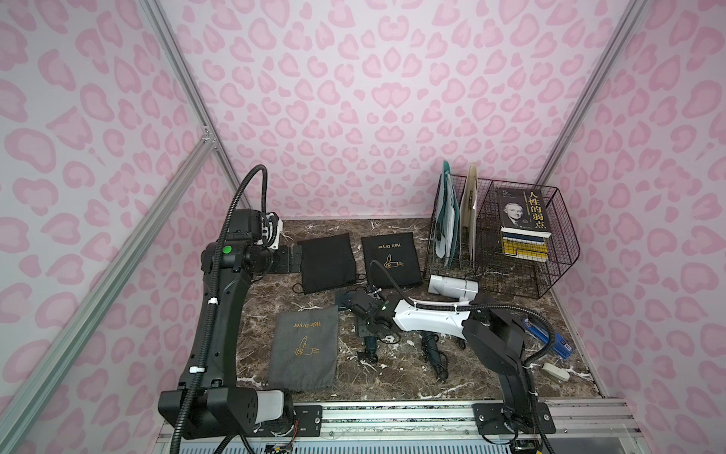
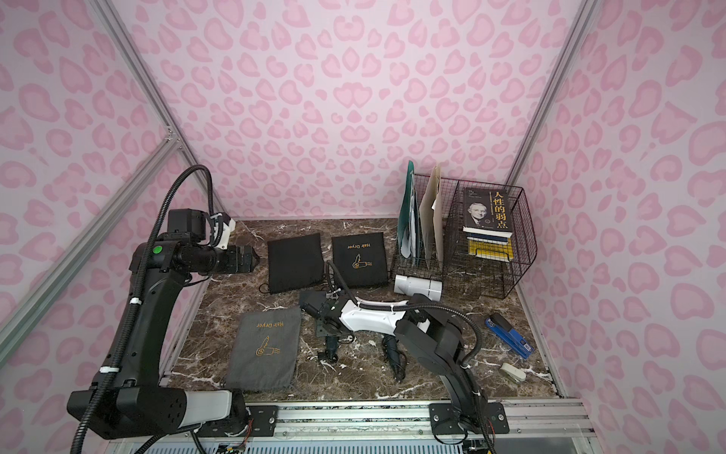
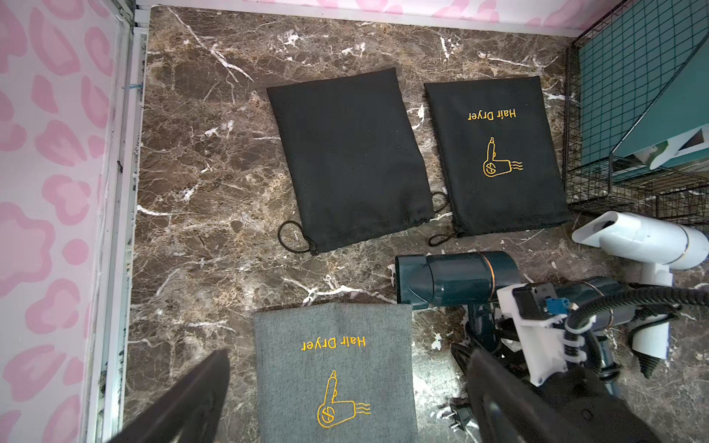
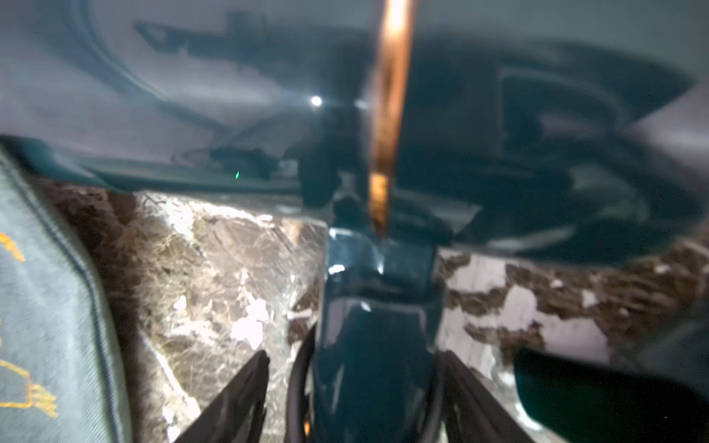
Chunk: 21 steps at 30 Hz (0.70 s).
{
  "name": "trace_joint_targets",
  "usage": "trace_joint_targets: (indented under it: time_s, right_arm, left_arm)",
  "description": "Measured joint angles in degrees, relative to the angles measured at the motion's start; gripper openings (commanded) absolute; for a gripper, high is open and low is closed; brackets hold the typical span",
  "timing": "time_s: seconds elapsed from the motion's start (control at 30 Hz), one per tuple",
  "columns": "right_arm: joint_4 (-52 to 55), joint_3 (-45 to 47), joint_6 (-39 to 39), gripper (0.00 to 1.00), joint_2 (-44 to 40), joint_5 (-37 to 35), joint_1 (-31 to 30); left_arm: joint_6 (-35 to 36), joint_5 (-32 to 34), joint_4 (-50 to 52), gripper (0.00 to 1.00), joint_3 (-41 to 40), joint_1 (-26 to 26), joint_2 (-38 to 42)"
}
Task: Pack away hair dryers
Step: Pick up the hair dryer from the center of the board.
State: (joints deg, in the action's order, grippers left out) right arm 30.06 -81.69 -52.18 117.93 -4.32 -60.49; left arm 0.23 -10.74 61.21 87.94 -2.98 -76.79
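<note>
Bench (image 3: 215,184) = glossy brown marble-look slab w/ white veins; plain black pouch (image 3: 349,161) & printed black pouch (image 3: 498,153) matt cloth, grey pouch (image 3: 333,368) coarser weave w/ gold stitching; teal dryer (image 3: 456,276) glossy plastic w/ coppery ring, white dryer (image 3: 644,241) smooth satin plastic; wire basket (image 3: 621,188) thin black metal.

One teal dryer (image 3: 456,278), a second teal dryer (image 1: 430,346) and the white dryer (image 3: 648,245) lie sideways, close together.

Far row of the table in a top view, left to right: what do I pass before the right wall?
plain black pouch → black pouch printed "Hair Dryer" → wire file rack with upright folders → wire basket holding stacked books.
</note>
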Motion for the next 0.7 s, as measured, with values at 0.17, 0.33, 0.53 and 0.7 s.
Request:
trace_joint_targets:
  time_s: [0.17, 0.33, 0.53, 0.7]
  right_arm:
    - [0.83, -0.31, 0.87, 0.53, 0.68, -1.70, -0.15]
    - [0.35, 0.20, 1.38, 0.48, 0.68, -2.23, -0.22]
    - [-1.11, 1.53, 1.73, 0.29, 0.02, -3.08, -0.26]
    - [-2.21, 2.49, 2.34, 0.16, -0.74, -3.08, -0.20]
  left_arm:
    - [0.00, -1.03, 0.02, 0.99, -0.46, 0.00, 0.04]
    - [-0.20, -1.75, 0.09, 0.99, -0.42, 0.00, 0.20]
    - [-0.24, -4.39, 0.55, 0.99, 0.87, 0.00, 0.00]
    - [-0.20, -6.10, 0.96, 0.99, 2.34, 0.00, -0.13]
